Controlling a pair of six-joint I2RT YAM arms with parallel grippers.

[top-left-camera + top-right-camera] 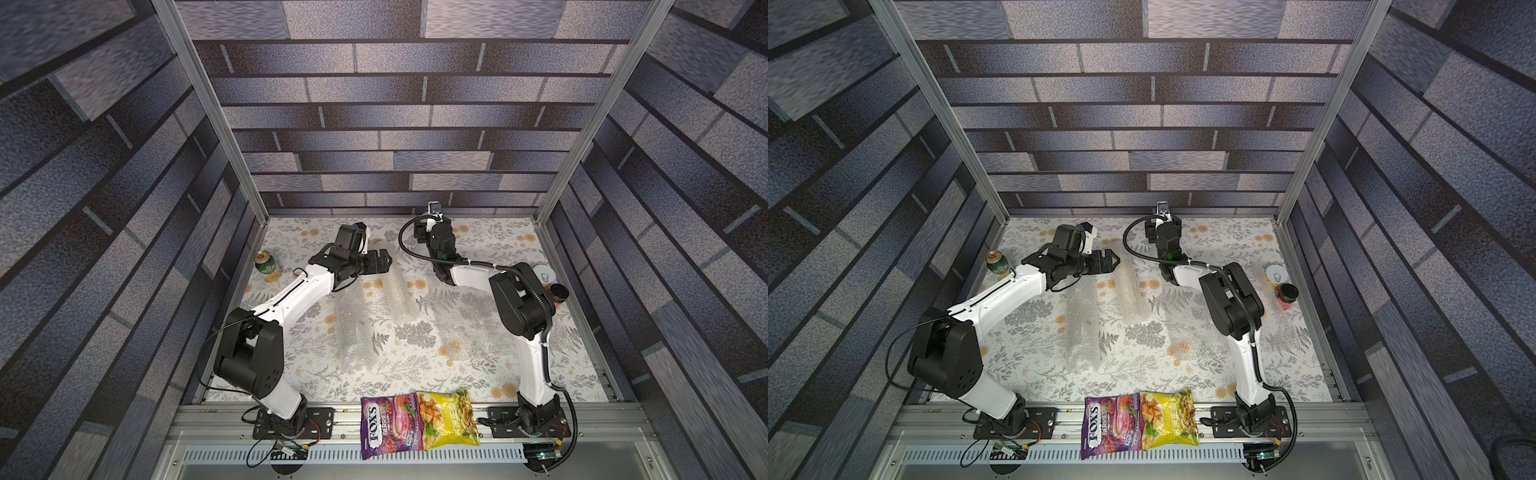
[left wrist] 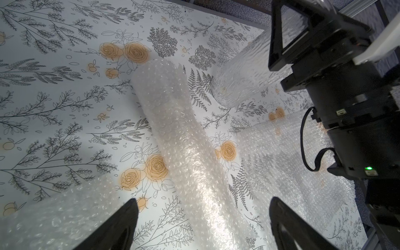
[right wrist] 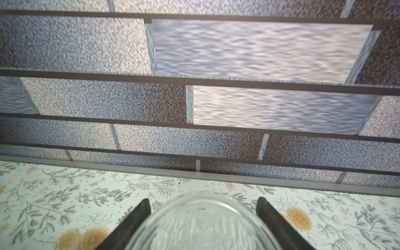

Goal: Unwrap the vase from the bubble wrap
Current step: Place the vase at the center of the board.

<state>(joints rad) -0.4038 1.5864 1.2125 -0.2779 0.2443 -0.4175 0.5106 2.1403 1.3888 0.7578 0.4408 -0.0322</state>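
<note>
Vase (image 3: 201, 227) btwn right end effector (image 3: 203, 199) fingers, grip unclear; left end effector (image 2: 203, 199) wide open over bubble wrap (image 2: 173, 129).

We record a green can (image 1: 265, 263) standing at the floral tabletop's (image 1: 316, 374) left edge. A white-topped can (image 1: 545, 275) and a dark-lidded red cup (image 1: 559, 294) touch at its right edge. A purple FOX'S bag (image 1: 388, 424) and a yellow snack bag (image 1: 446, 417) overlap at the front.

Bright overhead light, soft shadows, warped wide-angle edges, blurry close-ups.

The vase (image 3: 201, 227) runs off-frame — unclear whether the right tool (image 3: 203, 199) touches it.
</note>
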